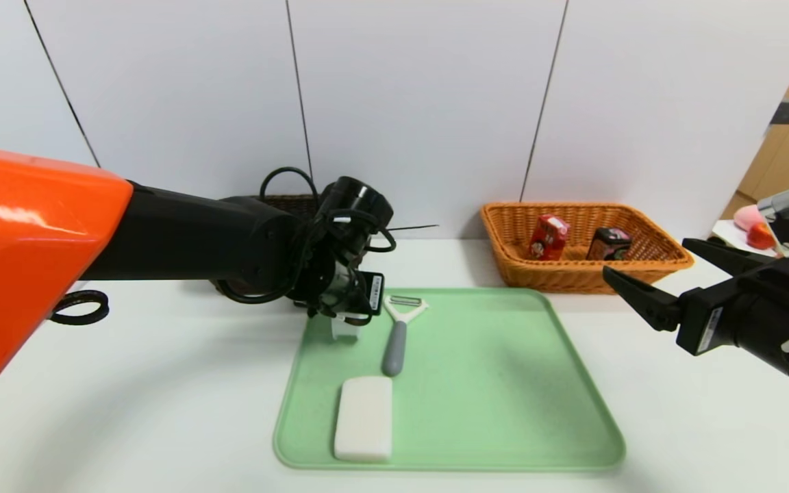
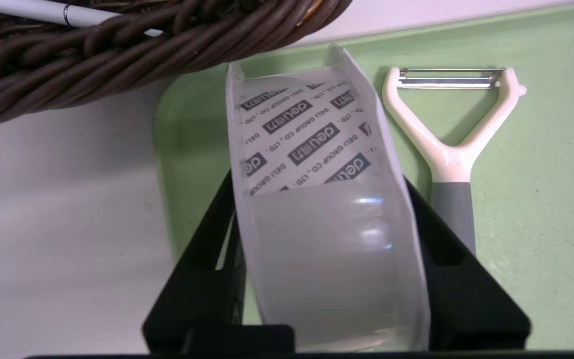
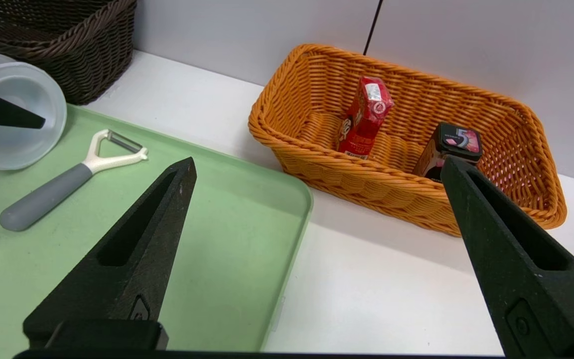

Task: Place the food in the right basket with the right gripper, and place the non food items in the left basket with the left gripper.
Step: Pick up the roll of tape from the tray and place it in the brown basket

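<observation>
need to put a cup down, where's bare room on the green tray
The tray's whole right half is bare, from the peeler across to its right rim. The left strip is crowded: left pincer gripping the round case, peeler, white block.

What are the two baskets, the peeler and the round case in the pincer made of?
Both baskets look like woven wicker or a plastic imitation: the left basket dark brown, the right basket glossy orange-tan. The peeler seems glossy white plastic with a matte grey, perhaps rubbery handle and a shiny metal blade. The round case, held by the left pincer, looks like frosted translucent plastic.
</observation>
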Action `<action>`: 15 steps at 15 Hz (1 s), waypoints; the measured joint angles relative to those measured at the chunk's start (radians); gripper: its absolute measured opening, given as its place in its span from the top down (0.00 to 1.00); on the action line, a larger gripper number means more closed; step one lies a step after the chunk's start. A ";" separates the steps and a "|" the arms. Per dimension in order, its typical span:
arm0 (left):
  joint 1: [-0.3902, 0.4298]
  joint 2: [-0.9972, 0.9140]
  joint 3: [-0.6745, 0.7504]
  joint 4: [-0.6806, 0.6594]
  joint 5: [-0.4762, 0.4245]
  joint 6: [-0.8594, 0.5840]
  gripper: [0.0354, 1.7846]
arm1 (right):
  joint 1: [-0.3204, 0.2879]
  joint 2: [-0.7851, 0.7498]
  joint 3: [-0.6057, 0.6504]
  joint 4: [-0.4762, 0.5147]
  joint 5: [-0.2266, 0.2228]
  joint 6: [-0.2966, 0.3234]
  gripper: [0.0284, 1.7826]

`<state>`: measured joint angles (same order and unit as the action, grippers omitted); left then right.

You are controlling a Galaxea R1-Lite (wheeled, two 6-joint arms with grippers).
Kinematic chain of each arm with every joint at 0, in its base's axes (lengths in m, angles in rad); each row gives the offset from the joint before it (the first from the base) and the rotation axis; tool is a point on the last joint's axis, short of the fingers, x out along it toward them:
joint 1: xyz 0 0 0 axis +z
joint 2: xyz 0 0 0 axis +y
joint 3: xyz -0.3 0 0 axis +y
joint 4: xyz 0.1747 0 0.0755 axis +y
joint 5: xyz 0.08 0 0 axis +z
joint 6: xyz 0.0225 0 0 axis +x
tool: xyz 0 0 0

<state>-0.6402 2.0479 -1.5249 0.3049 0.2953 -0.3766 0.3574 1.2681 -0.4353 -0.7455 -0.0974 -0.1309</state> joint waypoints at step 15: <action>-0.051 -0.196 0.001 0.009 -0.017 0.089 0.68 | 0.005 0.003 0.020 -0.001 0.002 0.004 0.05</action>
<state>-0.6913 1.8515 -1.5236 0.3136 0.2781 -0.2872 0.3626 1.2711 -0.4155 -0.7470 -0.0957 -0.1270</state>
